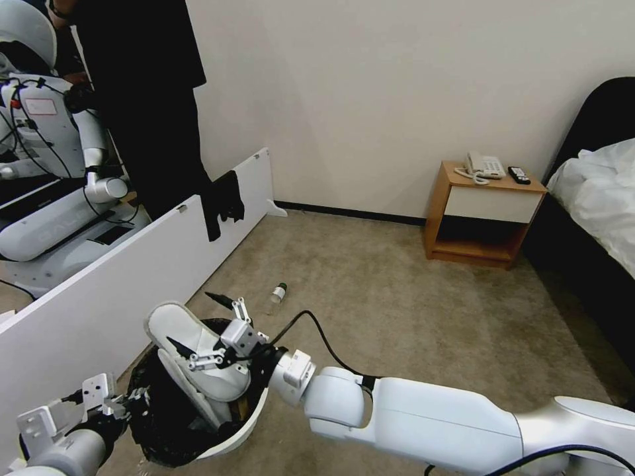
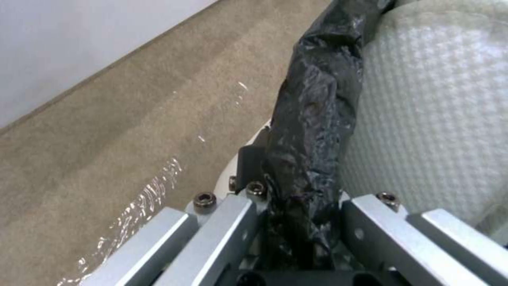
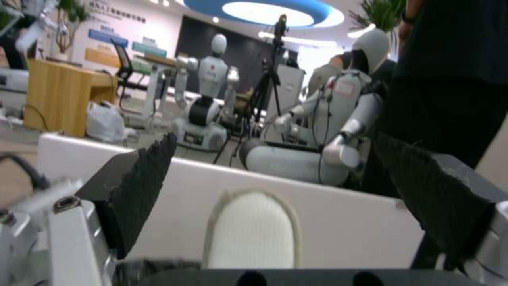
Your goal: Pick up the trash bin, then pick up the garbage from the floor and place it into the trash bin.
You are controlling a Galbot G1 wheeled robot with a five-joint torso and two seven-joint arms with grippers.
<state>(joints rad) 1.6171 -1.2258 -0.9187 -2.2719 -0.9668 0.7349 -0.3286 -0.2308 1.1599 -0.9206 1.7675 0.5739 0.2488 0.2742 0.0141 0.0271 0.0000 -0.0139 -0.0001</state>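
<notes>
The trash bin [image 1: 228, 433], white with a black bag [image 1: 155, 423] lining it, sits tilted on the carpet right next to the long white board [image 1: 99, 291]. The left hand [image 1: 122, 402] is clamped onto the bin's rim on the board side, and in the left wrist view you can see the left hand [image 2: 296, 222] with its fingers pinched tight around the crinkled bag [image 2: 312, 131] edge.

A white slipper [image 1: 192, 354] is poking out of the bin, heel end up and leaning toward the board, sole half inside. The right hand [image 1: 206, 330] hovers right over it with its fingers spread wide, not gripping anything; the right wrist view shows the slipper [image 3: 251, 230] heel sitting between the two black pads [image 3: 140, 186] with clear gaps on both sides.

Past the bin, away from the robot, a small green-capped bottle [image 1: 278, 295] lies on the carpet, well apart from the bin.
</notes>
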